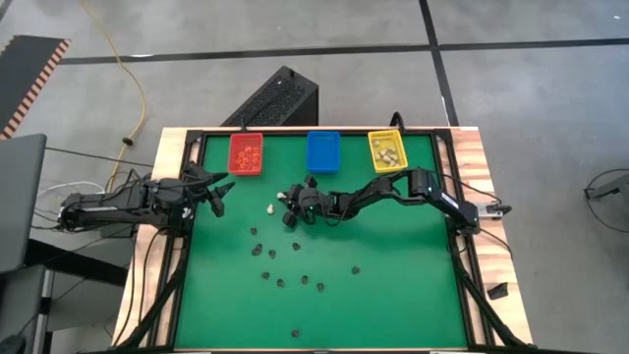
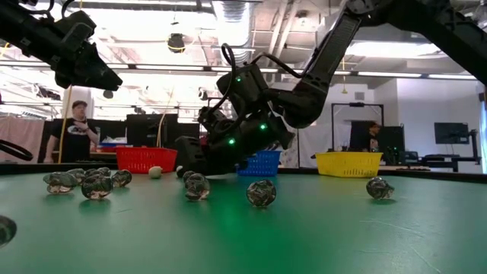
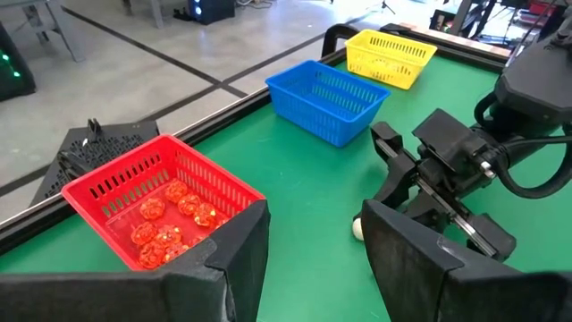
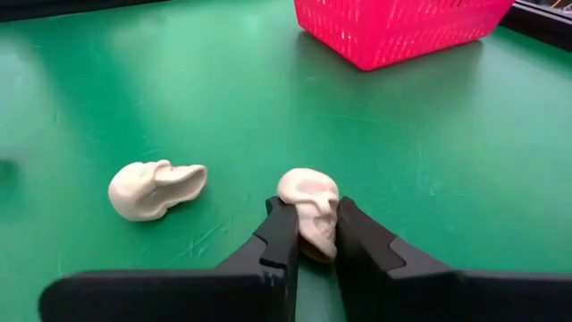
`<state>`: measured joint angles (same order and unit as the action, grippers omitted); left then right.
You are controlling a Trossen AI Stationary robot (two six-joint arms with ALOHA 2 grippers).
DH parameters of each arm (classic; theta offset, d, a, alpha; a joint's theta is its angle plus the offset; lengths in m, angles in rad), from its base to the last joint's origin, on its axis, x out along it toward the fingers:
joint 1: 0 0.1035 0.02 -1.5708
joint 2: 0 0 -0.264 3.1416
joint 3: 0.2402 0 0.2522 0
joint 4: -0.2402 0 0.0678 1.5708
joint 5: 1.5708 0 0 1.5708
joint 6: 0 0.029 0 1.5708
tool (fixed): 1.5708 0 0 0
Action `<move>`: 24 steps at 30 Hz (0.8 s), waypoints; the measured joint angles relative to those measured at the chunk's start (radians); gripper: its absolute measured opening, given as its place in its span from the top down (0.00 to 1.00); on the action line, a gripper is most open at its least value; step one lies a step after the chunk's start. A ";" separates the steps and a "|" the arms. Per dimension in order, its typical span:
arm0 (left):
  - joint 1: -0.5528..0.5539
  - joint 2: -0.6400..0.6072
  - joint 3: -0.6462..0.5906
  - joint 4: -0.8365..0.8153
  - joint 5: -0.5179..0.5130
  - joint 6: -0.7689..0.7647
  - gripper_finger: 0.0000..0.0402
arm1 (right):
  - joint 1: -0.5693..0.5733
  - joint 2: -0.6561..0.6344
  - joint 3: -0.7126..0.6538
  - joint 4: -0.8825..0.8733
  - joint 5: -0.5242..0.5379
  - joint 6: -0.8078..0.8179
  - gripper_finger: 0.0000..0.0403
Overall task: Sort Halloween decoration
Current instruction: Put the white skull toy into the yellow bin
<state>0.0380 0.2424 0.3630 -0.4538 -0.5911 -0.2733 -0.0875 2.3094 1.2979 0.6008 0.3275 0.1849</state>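
Observation:
Two cream-white skull trinkets lie on the green mat near the red bin [image 4: 402, 27]. One skull [image 4: 308, 201] sits between the fingertips of my right gripper [image 4: 308, 228], which is shut on it. The other skull [image 4: 154, 188] lies on its side just beside it, also visible from above [image 1: 271, 207]. Several dark trinkets [image 1: 280, 265] are scattered over the mat's middle and near half. My left gripper [image 3: 313, 241] hangs open above the mat's left edge [image 1: 221, 187], touching nothing. My right gripper pinches the cream-white skull by its lower sides [image 4: 315, 234] between its two fingertips. The fingers come slanting down from the table's right side, low over the mat. The skull stands upright with its rounded top [image 4: 304, 183] beyond the fingertips, and appears to rest on the mat.
Three bins stand in a row along the far edge: red [image 1: 246, 154] with orange trinkets in it, blue [image 1: 322, 150], and yellow [image 1: 387, 150] with some pieces inside. A raised black frame [image 1: 447, 197] borders the mat. People stand in the room beyond the table.

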 joint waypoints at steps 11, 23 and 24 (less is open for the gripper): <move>0.000 0.000 0.000 0.000 0.000 0.000 0.58 | 0.003 -0.117 -0.005 -0.102 -0.011 -0.034 0.80; 0.000 0.000 0.000 -0.002 0.001 -0.010 0.58 | 0.001 -0.529 -0.017 -0.486 0.116 -0.287 0.80; 0.000 0.000 0.000 -0.004 0.000 -0.011 0.58 | -0.002 -0.566 -0.017 -0.541 0.133 -0.289 0.80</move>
<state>0.0382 0.2423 0.3630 -0.4577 -0.5907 -0.2841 -0.0893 1.7434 1.2812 0.0594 0.4608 -0.1041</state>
